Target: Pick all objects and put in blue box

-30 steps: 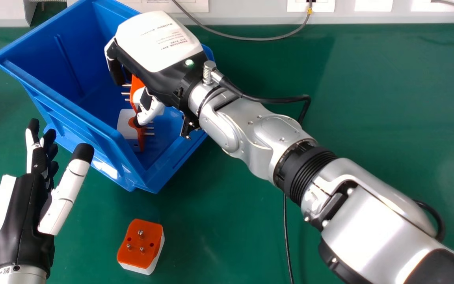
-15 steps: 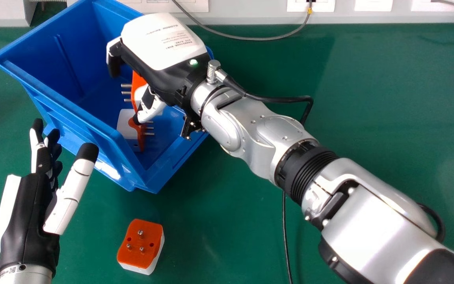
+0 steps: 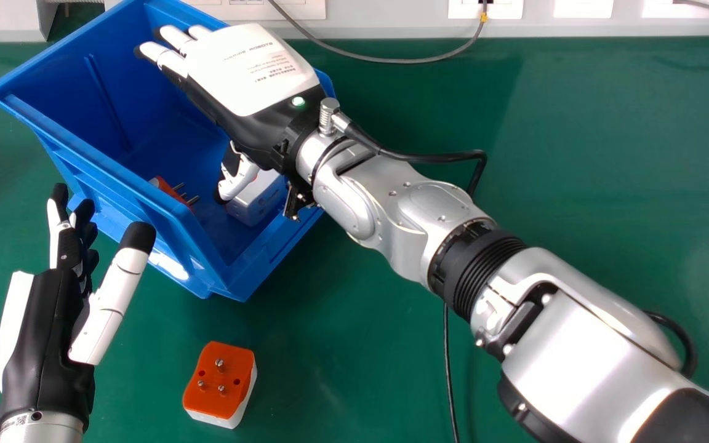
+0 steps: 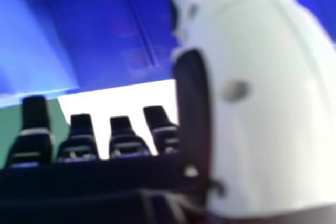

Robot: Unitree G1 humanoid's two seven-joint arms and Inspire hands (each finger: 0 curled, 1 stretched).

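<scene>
**Fingers (image 3: 171,60) straighten, and the right hand (image 3: 250,74) lets its adapter go**

The right hand's fingers, curled beside an orange-faced plug adapter half a second ago, now stretch out over the blue box (image 3: 65,92). The right hand view agrees: they stand straight, with the thumb (image 4: 262,93) apart from them and nothing pinched between.

Below, the two adapters have shifted. One, its orange face and metal prongs showing, lies low inside the box by the near side wall (image 3: 170,188). The other, a pale body (image 3: 257,198), rests on the box floor just beside the thumb and partly behind it. The pale one is probably the piece just released, though its prongs are hidden and that remains a judgement.

For the task, this looks like a completed drop: two adapters in, one visibly left. That last adapter (image 3: 219,381) sits on the green table (image 3: 391,344) outside the box, prongs up, orange face on top. The left hand (image 3: 44,344), open and empty, is nearby and appears better placed to take it. The right hand should lift clear first, since its thumb could nudge the pale adapter on the way out.
</scene>
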